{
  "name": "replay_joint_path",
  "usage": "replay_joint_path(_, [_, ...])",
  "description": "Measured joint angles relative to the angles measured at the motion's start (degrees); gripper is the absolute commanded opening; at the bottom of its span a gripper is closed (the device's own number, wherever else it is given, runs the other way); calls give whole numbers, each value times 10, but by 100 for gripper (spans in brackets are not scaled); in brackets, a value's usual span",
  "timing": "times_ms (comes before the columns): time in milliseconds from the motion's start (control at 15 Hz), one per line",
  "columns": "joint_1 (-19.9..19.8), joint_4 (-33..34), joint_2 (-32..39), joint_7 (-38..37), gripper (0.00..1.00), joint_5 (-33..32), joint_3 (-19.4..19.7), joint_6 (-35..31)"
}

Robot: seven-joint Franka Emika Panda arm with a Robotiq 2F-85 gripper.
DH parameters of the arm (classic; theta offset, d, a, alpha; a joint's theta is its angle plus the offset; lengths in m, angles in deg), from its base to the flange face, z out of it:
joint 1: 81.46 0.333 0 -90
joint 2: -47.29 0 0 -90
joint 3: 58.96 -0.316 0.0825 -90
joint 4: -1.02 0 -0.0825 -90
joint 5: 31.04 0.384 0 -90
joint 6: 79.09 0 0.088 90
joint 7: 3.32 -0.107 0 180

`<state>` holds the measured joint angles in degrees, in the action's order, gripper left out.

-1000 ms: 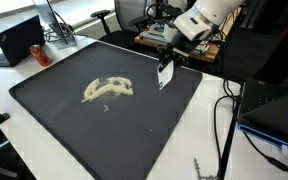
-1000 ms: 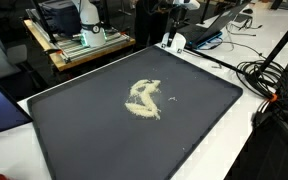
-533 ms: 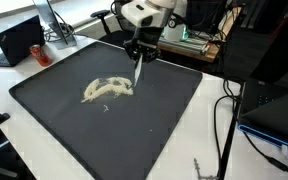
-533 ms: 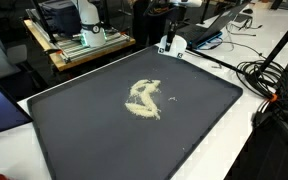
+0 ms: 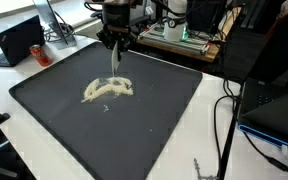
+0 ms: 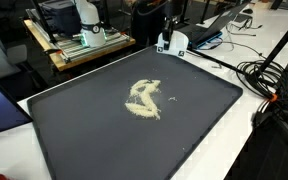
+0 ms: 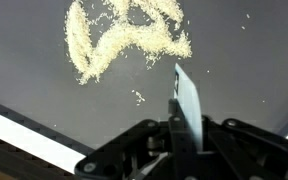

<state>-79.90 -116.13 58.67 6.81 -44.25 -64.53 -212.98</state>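
Note:
A pile of pale rice-like grains (image 5: 107, 89) lies in curved streaks near the middle of a large black mat (image 5: 164, 130). The pile (image 6: 143, 98) and the mat (image 6: 84, 140) show in both exterior views. My gripper (image 5: 114, 47) hangs high over the middle of the mat, about above the pile, shut on a thin white flat scraper (image 5: 114, 63) that points down. In the wrist view the scraper blade (image 7: 187, 100) sticks out from between the shut jaws of the gripper (image 7: 184, 135), with the grains (image 7: 124, 35) ahead of it and a few stray grains (image 7: 138, 97) closer.
A black laptop (image 5: 19, 40) and a red can (image 5: 44, 55) stand on the white table beyond the mat's corner. Cables (image 5: 224, 120) run along one side of the mat. A wooden cart with equipment (image 6: 79, 40) stands behind, and more cables (image 6: 269, 80) lie at the table edge.
The arm has risen and swung over the mat with the scraper, from one side of the grain pile to about above it. The grains have not moved.

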Motion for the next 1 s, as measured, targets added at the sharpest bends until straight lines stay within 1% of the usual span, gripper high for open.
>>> replay_joint_path(133, [-12, 9, -2, 25, 1, 40, 5, -2])
replay_joint_path(467, [-37, 12, -6, 74, 1, 131, 12, -31])
replay_joint_path(733, [-54, -5, -11, 101, 1, 204, 14, -68])
replay_joint_path(867, [-60, -23, -20, 110, 1, 225, 16, -84])
replay_joint_path(1000, [-62, -40, -33, 124, 1, 230, 21, -79])
